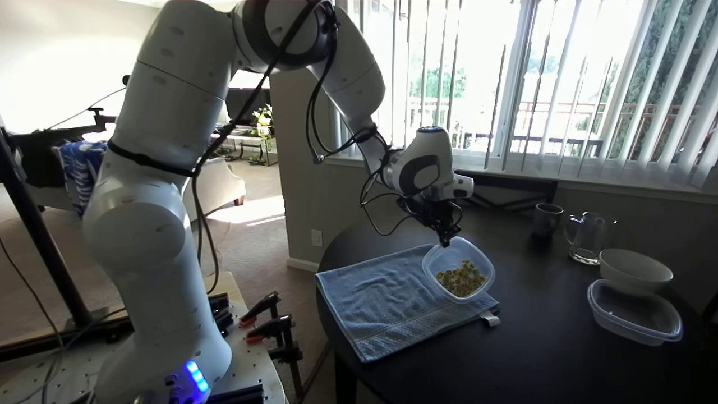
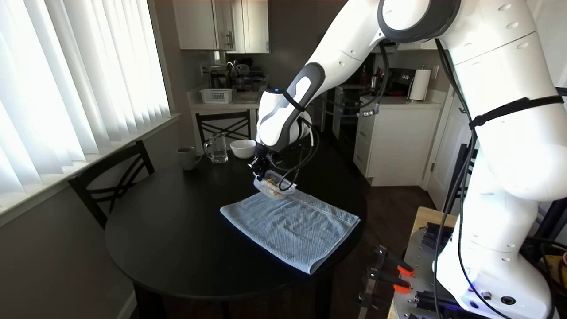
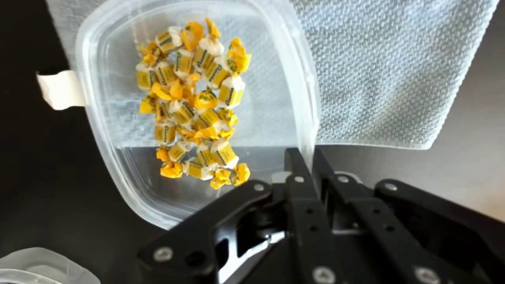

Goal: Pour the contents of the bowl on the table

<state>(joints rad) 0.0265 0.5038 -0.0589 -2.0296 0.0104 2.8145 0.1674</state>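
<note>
So my fingers are pinched almost together on the rim of the bowl, just the thin plastic wall between them, with the bowl partly over a blue-grey towel and partly over the dark desk. Can't tell whether its bottom touches the towel or hangs above it. The wrist view crops the bowl's far edge, my fingers cover the near corner, and in an exterior view a looped cable cuts across it. There's a clear tub mostly chopped off in the wrist view's corner. Desk is round and kinda glossy, with a grey mug, a glass mug and a round white bowl on it. Window is mostly blown out behind vertical blinds; in an exterior view there are white cabinets, a paper towel roll and a clutter of kitchenware too dim to sort out. As for writing, the yellow-and-white wrapped candies inside the bowl say "Ricola" where I can read them; the rest are turned away or blurry. Can't make out any print on the towel's white tag.
</note>
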